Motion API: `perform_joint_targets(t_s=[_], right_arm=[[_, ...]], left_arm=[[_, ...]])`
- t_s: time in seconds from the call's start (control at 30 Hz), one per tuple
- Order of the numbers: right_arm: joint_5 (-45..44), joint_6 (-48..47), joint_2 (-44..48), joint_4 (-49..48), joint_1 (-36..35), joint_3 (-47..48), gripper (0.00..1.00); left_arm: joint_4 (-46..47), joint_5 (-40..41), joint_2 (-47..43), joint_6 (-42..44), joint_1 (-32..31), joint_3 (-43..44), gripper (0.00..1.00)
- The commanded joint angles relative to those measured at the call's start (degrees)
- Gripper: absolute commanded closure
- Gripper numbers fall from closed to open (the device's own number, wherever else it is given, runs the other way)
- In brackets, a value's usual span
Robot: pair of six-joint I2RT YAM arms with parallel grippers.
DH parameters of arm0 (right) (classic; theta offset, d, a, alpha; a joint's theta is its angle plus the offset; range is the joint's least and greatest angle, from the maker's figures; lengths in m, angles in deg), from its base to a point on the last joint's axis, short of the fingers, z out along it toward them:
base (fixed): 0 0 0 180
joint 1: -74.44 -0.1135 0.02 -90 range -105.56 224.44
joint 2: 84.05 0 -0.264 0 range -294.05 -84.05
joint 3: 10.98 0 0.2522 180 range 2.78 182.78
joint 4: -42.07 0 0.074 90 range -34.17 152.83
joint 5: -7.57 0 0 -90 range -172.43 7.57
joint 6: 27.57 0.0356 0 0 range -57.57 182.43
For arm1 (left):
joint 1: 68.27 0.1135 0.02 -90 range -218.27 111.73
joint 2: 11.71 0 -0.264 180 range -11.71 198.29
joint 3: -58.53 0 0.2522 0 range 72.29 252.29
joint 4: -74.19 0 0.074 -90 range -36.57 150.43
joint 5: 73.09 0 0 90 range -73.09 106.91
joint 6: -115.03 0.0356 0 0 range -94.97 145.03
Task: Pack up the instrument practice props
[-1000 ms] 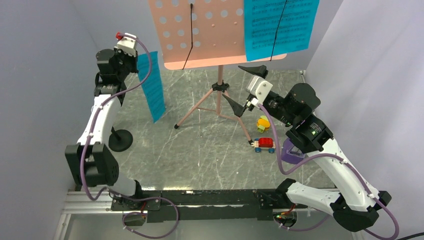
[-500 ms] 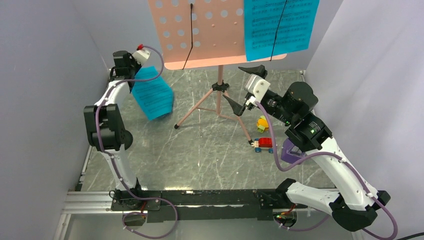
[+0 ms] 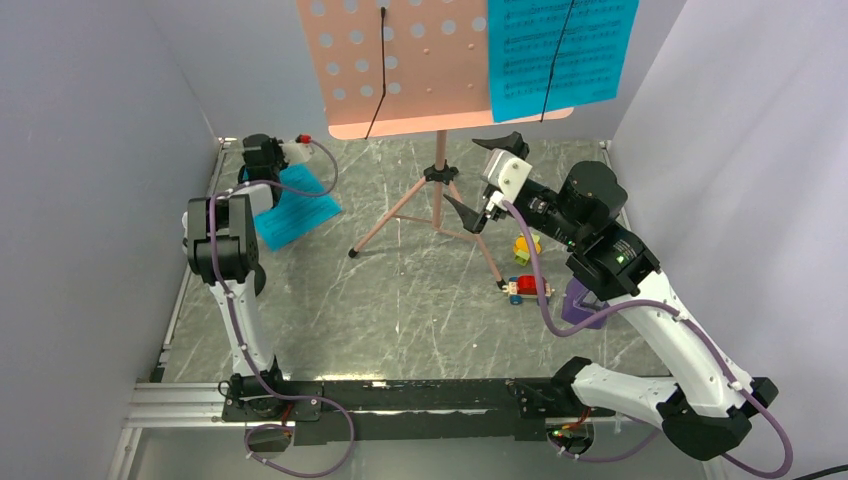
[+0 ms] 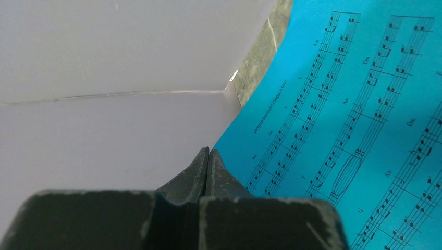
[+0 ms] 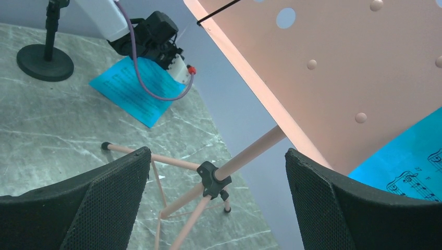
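Note:
The salmon-pink music stand [image 3: 400,60] rises at the back on its tripod, with one cyan sheet [image 3: 560,55] resting on the perforated desk. A second cyan sheet [image 3: 295,210] lies low over the floor in the back left corner. My left gripper [image 4: 208,151] is shut on this sheet's [image 4: 354,120] edge. My right gripper [image 3: 485,178] is open beside the stand's pole [image 3: 438,165]. In the right wrist view the pole's black hub [image 5: 211,179] shows between the wide fingers [image 5: 120,192]. The purple metronome [image 3: 575,300] sits at the right, partly hidden by my right arm.
A red toy car [image 3: 527,288] and a small yellow-orange toy [image 3: 525,245] lie near the tripod's right leg. A black round-based post [image 5: 44,60] stands at the left, behind my left arm. Grey walls close in on three sides.
My left arm swung back and down into the left corner, bringing the held cyan sheet from hanging upright to nearly flat. The right gripper barely moved.

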Motion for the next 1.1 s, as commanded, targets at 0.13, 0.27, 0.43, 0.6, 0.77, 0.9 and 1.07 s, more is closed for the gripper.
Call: perform_joint_targets(t_s=[0.13,0.27,0.43,0.6,0.77,0.9,1.07], right_arm=[[0.7,1.1,0.8,0.4,1.0,1.4,0.00],[1.2,1.6,0.5,0.4,1.0,1.7,0.01],[1.1,1.1,0.6,0.6,1.2,1.7,0.00],[1.2,1.3,0.8,0.3,2.0,1.3,0.00],[1.6,1.8,0.1,-0.2,2.1,1.4,0.00],[1.6,2.3,-0.7,-0.6,2.1,1.7,0.00],[1.7,3.1,-1.5,-1.5,2.1,1.6,0.00]], left_arm=[[23.3,-5.7,3.9,14.2,0.1,-6.3,1.00],[25.5,-4.9,6.5,11.8,-0.8,-3.3,1.00],[23.4,-3.7,1.7,2.0,-1.3,-5.0,1.00],[20.1,-9.2,-13.9,-12.1,0.4,-16.4,0.99],[-5.9,-26.7,-32.7,-27.8,2.0,-17.7,1.00],[-23.5,-38.7,-43.5,-36.8,2.1,-15.6,0.99],[-40.6,-49.4,-54.1,-41.9,2.1,-14.2,1.00]])
